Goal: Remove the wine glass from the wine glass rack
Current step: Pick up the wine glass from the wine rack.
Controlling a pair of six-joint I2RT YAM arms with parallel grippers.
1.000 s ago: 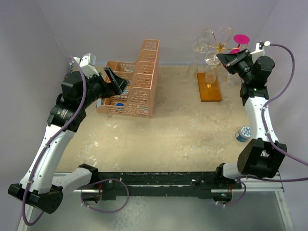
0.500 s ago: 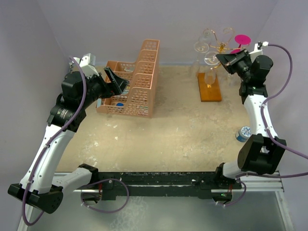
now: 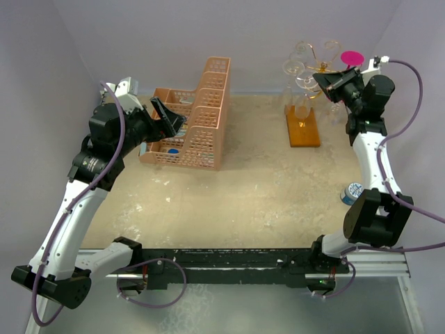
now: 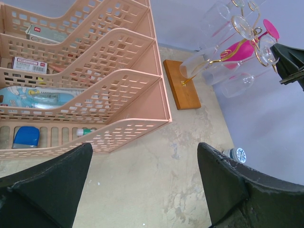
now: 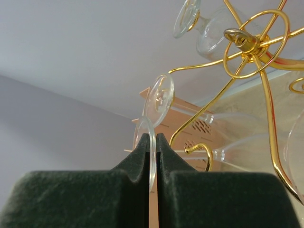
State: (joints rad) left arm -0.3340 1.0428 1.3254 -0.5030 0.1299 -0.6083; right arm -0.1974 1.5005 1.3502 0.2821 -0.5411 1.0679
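Since a second ago the right pincer (image 5: 151, 138) is being shifted only slightly, at the same height; the left arm is being kept where it was. The right pincer is being held closed on the thin foot of a clear glass (image 5: 145, 126), the disc being pinched edge-on between the two pads. The glass is being kept up among the gold arms of the rack, its stem lying just beside a small gold curl; whether it is hooked there cannot be told. A second clear foot is being seen just above the pinched one, and a pink glass (image 3: 351, 56) is hanging at the rack's right side. The rack is being carried on its orange base at the far right of the table (image 3: 264, 188). Well apart, at the far left, the left pincer (image 4: 145, 185) is being held wide open and empty, near the peach basket (image 4: 118, 85).
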